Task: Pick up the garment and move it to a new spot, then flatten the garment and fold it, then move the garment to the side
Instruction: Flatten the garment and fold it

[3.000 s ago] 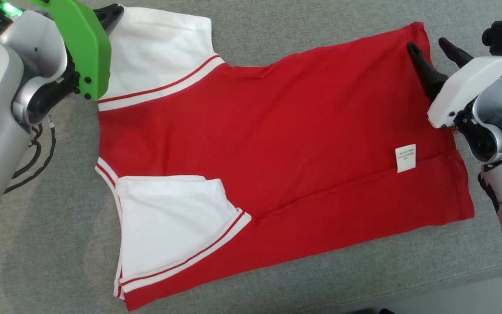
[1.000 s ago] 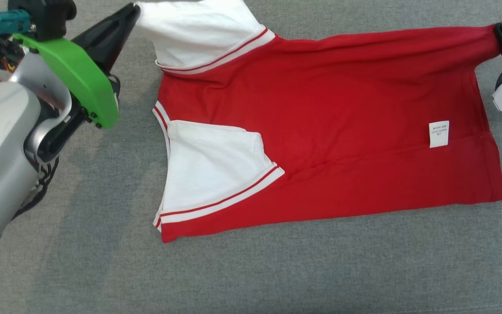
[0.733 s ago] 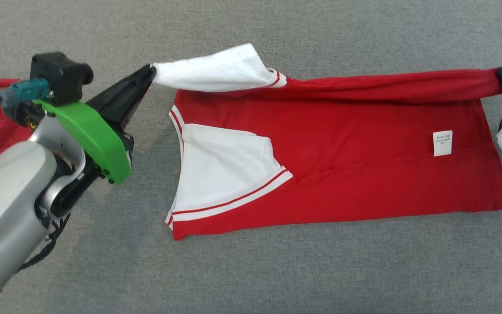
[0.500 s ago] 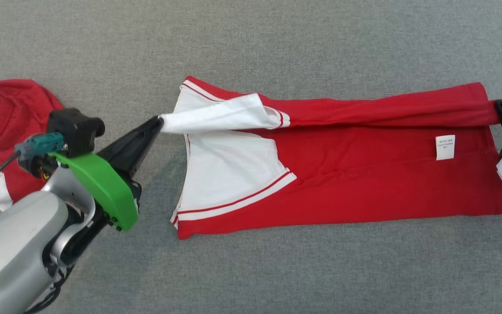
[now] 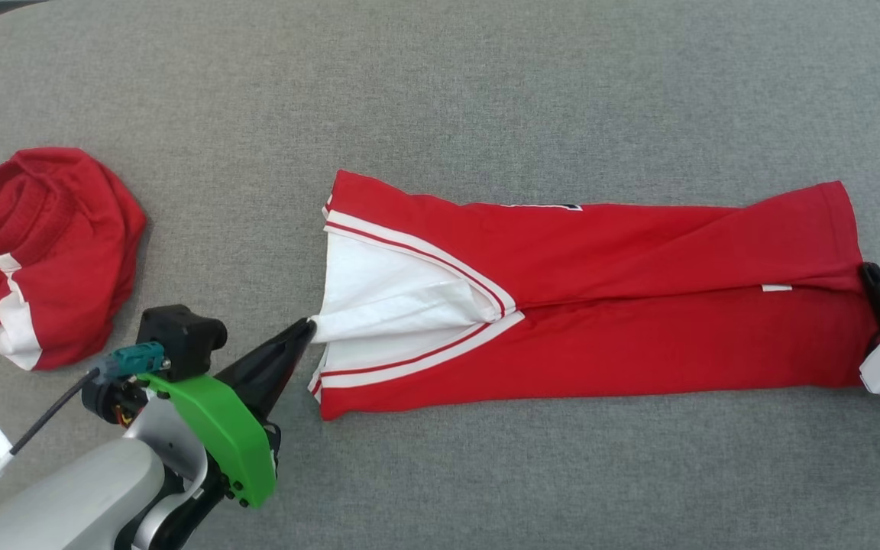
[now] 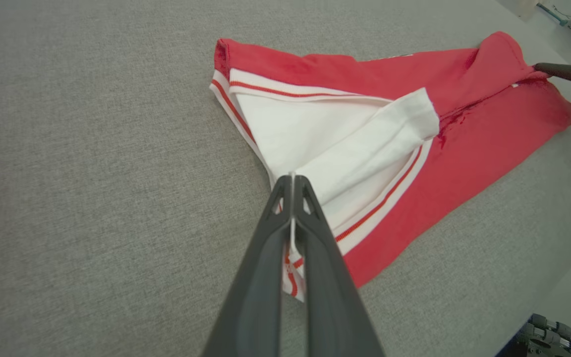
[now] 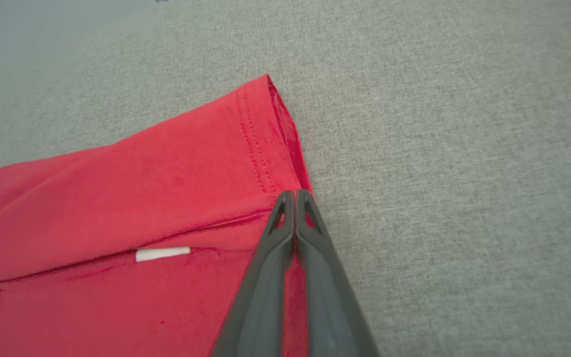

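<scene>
**Ana:** Where is the garment (image 5: pixel 600 321) lying?

**Ben:** Flat on the grey table (image 5: pixel 486 92), well apart from the crumpled heap (image 5: pixel 43 252) of red and white cloth, on the robot's right of it. It is red with white sleeves and makes one long band. Its far side is folded inward, and the folded edge runs along the middle.

**Ana:** Which end faces the heap?

**Ben:** The end with the sleeves and the striped trim. The hem end is the one farthest from the heap. A small white label (image 5: pixel 777 288) peeks out from under the folded edge, close to that far end.

**Ana:** And the left jaws?

**Ben:** Together, clamped on the edge of the white sleeve (image 5: pixel 386 305) at the end of the garment nearer the heap. The dark fingers (image 6: pixel 260 267) pinch a thin line of white cloth between them. The sleeve is drawn to a point at their tips.

**Ana:** The right jaws?

**Ben:** Also together, at the hem end, farthest from the heap. Their fingers (image 7: pixel 265 277) meet where the folded edge reaches the hem, with red cloth nipped between them.
</scene>
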You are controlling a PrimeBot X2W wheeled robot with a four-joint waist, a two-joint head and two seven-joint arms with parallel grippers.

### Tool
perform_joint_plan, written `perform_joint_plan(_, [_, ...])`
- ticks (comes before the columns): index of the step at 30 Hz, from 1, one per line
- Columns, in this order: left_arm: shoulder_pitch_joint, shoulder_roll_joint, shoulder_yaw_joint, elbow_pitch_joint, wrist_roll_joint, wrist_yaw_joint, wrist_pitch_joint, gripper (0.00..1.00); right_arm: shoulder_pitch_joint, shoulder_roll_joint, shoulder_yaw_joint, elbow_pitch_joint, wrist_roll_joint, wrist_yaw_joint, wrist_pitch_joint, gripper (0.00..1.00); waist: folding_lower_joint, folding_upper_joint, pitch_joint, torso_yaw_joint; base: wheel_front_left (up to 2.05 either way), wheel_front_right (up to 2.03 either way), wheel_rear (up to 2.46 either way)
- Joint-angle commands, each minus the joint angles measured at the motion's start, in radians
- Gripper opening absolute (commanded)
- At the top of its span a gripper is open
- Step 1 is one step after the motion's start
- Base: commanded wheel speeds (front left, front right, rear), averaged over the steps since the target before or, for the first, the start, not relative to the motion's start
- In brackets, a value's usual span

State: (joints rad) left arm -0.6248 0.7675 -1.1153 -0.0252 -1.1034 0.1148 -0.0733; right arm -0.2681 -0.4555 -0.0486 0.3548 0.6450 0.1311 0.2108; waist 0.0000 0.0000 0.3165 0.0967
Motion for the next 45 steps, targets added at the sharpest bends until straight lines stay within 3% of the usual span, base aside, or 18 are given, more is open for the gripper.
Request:
perform_joint_plan(1, [0.020,-0.010,-0.008,0.017,0.010,0.005,-0.004,0.49,0.014,0.008,-0.014,0.000,-0.019,-0.001,-0.010,1.00,0.0000,0.0000,-0.009,-0.001,0.00,0.00,0.00])
perform_joint_plan(2, [0.022,-0.019,-0.007,0.031,0.020,0.013,-0.020,1.00,0.017,0.017,-0.022,0.001,-0.029,-0.001,-0.022,1.00,0.0000,0.0000,-0.018,-0.002,0.00,0.00,0.00])
perform_joint_plan(7, [0.076,-0.079,0.031,0.095,0.021,0.062,-0.142,1.00,0.049,0.048,-0.031,-0.018,-0.070,0.000,-0.101,1.00,0.0000,0.0000,-0.084,-0.013,0.00,0.00,0.00])
perform_joint_plan(11, [0.158,-0.152,0.117,0.132,0.059,0.119,-0.191,1.00,0.102,0.084,-0.024,-0.017,-0.099,0.000,-0.204,1.00,0.0000,0.0000,-0.151,-0.024,0.00,0.00,0.00])
perform_joint_plan(16, [0.334,-0.280,0.336,0.089,0.293,0.204,-0.190,1.00,0.168,0.150,-0.028,0.017,-0.139,0.000,-0.346,1.00,0.0000,0.0000,-0.225,-0.033,0.00,0.00,0.00])
perform_joint_plan(19, [0.437,-0.351,0.442,0.051,0.424,0.221,-0.191,1.00,0.188,0.180,-0.030,0.055,-0.148,0.000,-0.393,1.00,0.0000,0.0000,-0.248,-0.034,0.00,0.00,0.00])
perform_joint_plan(24, [0.599,-0.459,0.545,0.012,0.612,0.205,-0.191,1.00,0.203,0.210,-0.044,0.121,-0.133,0.000,-0.416,1.00,0.0000,0.0000,-0.275,-0.019,0.00,0.00,0.00])
perform_joint_plan(30, [0.692,-0.537,0.596,0.010,0.766,0.166,-0.191,1.00,0.147,0.197,-0.074,0.213,-0.167,0.000,-0.402,1.00,0.0000,0.0000,-0.284,0.029,0.00,0.00,0.00])
perform_joint_plan(35, [0.716,-0.570,0.615,0.031,0.859,0.135,-0.191,1.00,0.070,0.179,-0.106,0.332,-0.190,0.000,-0.349,1.00,0.0000,0.0000,-0.289,0.083,0.00,0.00,0.00])
perform_joint_plan(45, [0.714,-0.616,0.636,0.049,0.942,0.063,-0.191,1.00,-0.069,0.127,-0.188,0.538,-0.238,0.000,-0.284,1.00,0.0000,0.0000,-0.248,0.158,0.00,0.00,0.00])
